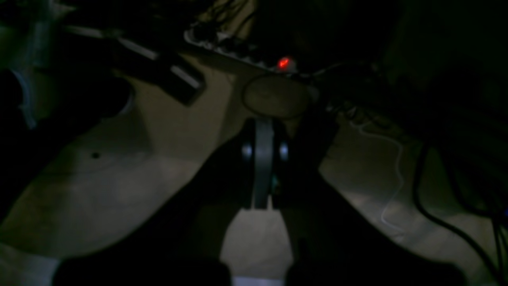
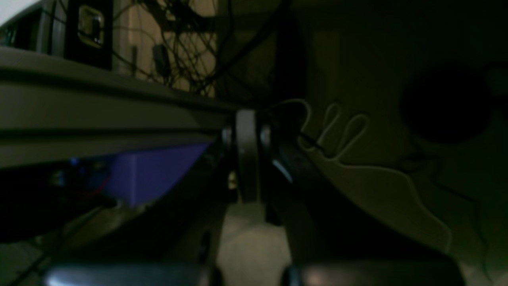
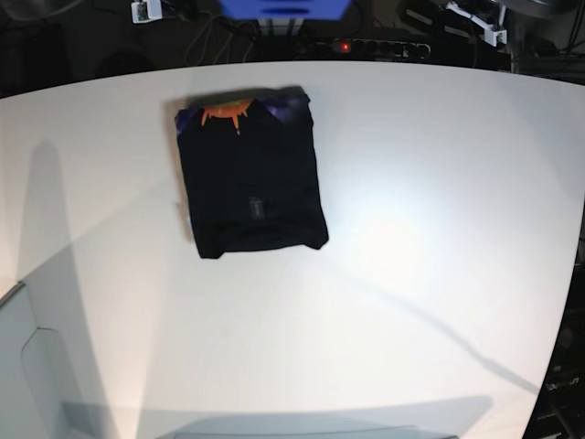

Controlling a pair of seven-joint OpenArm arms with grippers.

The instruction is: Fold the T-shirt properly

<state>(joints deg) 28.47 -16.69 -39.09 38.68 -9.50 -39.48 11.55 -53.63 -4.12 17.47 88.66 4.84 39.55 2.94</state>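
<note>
Folded black T-shirt (image 3: 251, 174) on a white table (image 3: 430, 229).

The T-shirt lies as a neat rectangle toward the table's far left part, with its orange and purple print (image 3: 228, 112) at the end nearest the far edge and a small label (image 3: 257, 207) near its middle. Beyond the far edge, a power strip (image 3: 370, 46) shows a red light.

Both wrist views dark, blurred; T-shirt (image 3: 250, 177) label unreadable; arms partly visible at top of base view.

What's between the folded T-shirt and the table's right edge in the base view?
Nothing: in the base view only bare white table runs from the T-shirt to that edge.
</note>
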